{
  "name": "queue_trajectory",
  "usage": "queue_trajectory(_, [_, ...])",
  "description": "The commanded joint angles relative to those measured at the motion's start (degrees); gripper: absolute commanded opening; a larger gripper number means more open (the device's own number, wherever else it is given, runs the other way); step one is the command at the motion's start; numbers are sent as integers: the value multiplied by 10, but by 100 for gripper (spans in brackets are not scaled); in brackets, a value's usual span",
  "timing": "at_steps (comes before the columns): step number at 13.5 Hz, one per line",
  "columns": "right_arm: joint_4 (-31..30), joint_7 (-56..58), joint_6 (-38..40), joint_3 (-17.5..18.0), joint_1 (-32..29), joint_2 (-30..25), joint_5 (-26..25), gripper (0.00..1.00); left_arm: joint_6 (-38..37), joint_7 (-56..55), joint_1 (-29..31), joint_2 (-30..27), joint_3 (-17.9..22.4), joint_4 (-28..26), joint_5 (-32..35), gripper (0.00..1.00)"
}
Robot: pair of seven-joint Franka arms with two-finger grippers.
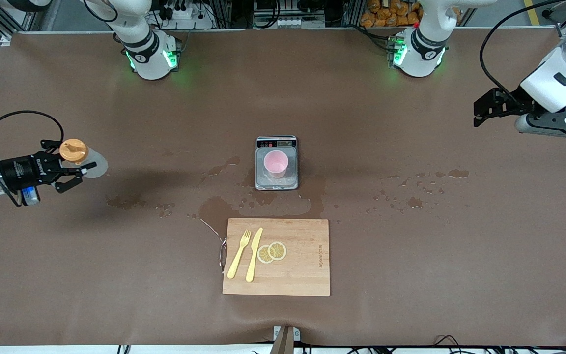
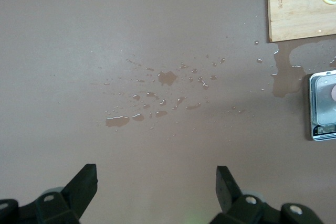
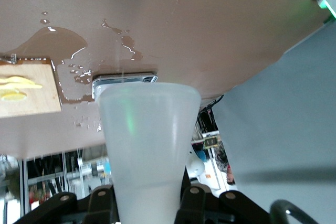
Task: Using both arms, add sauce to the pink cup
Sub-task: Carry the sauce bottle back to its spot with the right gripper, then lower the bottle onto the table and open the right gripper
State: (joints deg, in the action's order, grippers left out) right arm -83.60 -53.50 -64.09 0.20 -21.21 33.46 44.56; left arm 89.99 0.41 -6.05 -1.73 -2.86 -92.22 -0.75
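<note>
My right gripper [image 1: 69,167] is shut on the sauce bottle [image 1: 86,160], held in the air over the bare table at the right arm's end. The bottle's orange cap [image 1: 73,150] faces up toward the front camera. In the right wrist view the translucent bottle body [image 3: 149,140] fills the space between the fingers [image 3: 197,203]. The pink cup [image 1: 276,163] stands upright on the grey scale [image 1: 263,184] at mid table. My left gripper [image 1: 479,114] is open and empty, up in the air over the left arm's end; its fingers [image 2: 226,182] stand wide apart.
A wooden cutting board [image 1: 302,275] with a yellow fork [image 1: 239,253], a yellow knife [image 1: 254,253] and lemon slices [image 1: 272,251] lies nearer the front camera than the scale. Wet patches [image 1: 258,204] spread around the scale and toward both ends [image 2: 168,77].
</note>
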Motion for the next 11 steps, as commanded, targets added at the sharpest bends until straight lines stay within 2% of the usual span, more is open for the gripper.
queue_trajectory(1, [-14,86,9,9,-30,34,11,0,-4,8,10,-3,0,2,-13,100])
queue_trajectory(4, [-12,188,3,9,-63,84,-17,0,14,7,11,0,0,1,-7,100])
queue_trajectory(6, [-8,211,-13,9,-71,119,-28,0,18,7,12,3,0,2,-7,100])
queue_trajectory(9, [-9,255,-63,8,-94,168,-30,0,17,7,12,3,0,2,-7,100])
queue_trajectory(11, [-9,257,-109,8,-96,182,-45,0,17,7,12,3,0,2,-7,100])
